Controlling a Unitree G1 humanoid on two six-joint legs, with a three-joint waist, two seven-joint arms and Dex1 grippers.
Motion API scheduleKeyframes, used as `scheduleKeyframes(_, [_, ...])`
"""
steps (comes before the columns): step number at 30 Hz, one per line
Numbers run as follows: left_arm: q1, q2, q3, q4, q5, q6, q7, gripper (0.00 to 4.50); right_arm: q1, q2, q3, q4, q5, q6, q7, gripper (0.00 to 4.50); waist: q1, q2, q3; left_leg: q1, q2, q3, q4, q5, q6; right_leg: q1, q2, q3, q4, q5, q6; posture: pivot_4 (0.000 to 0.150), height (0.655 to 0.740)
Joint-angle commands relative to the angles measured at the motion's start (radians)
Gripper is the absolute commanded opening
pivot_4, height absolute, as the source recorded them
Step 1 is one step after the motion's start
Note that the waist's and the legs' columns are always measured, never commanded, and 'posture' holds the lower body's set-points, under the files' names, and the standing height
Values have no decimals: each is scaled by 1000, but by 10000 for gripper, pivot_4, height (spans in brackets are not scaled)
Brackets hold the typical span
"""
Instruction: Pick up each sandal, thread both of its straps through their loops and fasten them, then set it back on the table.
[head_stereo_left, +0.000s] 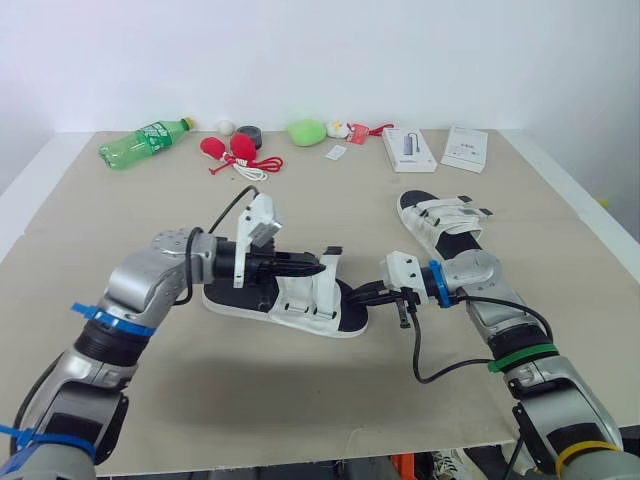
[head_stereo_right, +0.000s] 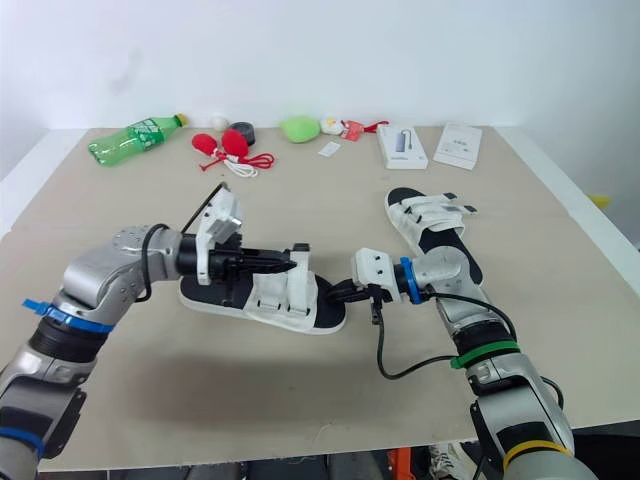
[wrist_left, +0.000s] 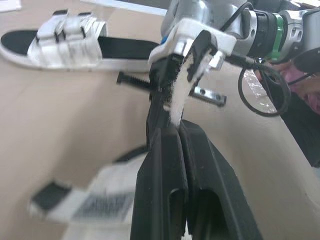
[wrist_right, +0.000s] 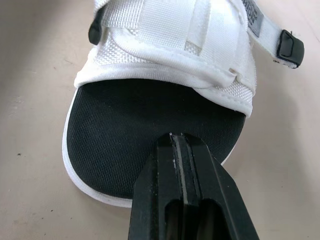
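Note:
The near white sandal (head_stereo_left: 290, 300) with a black footbed lies mid-table. My left gripper (head_stereo_left: 318, 265) reaches across it from the left and is shut on one of its white straps (wrist_left: 177, 95), holding the strap up over the sandal. My right gripper (head_stereo_left: 354, 296) is shut, its tips resting at the sandal's toe end over the black footbed (wrist_right: 150, 115); nothing shows between its fingers (wrist_right: 172, 165). The second sandal (head_stereo_left: 440, 225) lies flat farther back on the right, its straps laid across it.
Along the table's far edge are a green bottle (head_stereo_left: 145, 140), red objects with a cord (head_stereo_left: 230, 150), a black roll (head_stereo_left: 247, 134), a green lump (head_stereo_left: 306, 131) and two white boxes (head_stereo_left: 409, 148) (head_stereo_left: 465, 148). Bare tabletop (head_stereo_left: 300, 400) lies in front.

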Motion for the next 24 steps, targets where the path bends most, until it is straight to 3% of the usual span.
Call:
scheduleKeyframes(1, [-54,-18,8,57,70,-66,-29,261,34,-8,38,52,-72,20,-15,0,-1,0,0,0,0,0,0,0,0,0,0,0,0,0,0,1500,7400])
scheduleKeyframes(11, [-71,-63,-26,218,226,-151,-100,261,64,-23,27,16,-66,34,-26,0,0,0,0,0,0,-1,0,0,0,0,1,0,0,0,0,1500,7400])
scheduleKeyframes(24, [-57,-80,-31,294,362,-231,-55,261,73,-28,26,-5,-65,47,-30,0,0,0,0,0,0,-1,0,0,0,0,1,0,0,0,0,1500,7400])
